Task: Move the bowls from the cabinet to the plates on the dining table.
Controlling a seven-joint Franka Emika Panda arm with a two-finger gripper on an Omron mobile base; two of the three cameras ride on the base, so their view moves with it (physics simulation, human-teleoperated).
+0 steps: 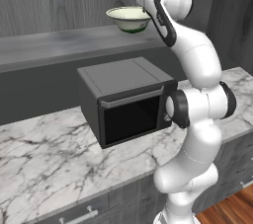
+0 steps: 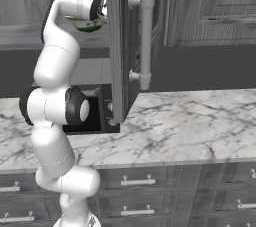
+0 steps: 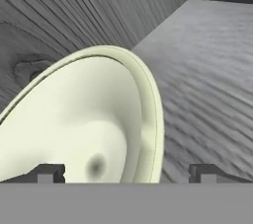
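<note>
Bowl (image 1: 129,18) sitting on cabinet (image 3: 207,65) shelf near front edge. End effector (image 3: 126,172) standing wide, rim lying between fingertips; contact hard to confirm. Arm partly hiding bowl.

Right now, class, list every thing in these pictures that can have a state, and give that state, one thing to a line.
bowl: upright on the cabinet shelf, not yet lifted
cabinet door: swung open
gripper: open, one fingertip inside the bowl's rim, one outside
microwave: door shut, on the marble counter
drawers: shut
</note>
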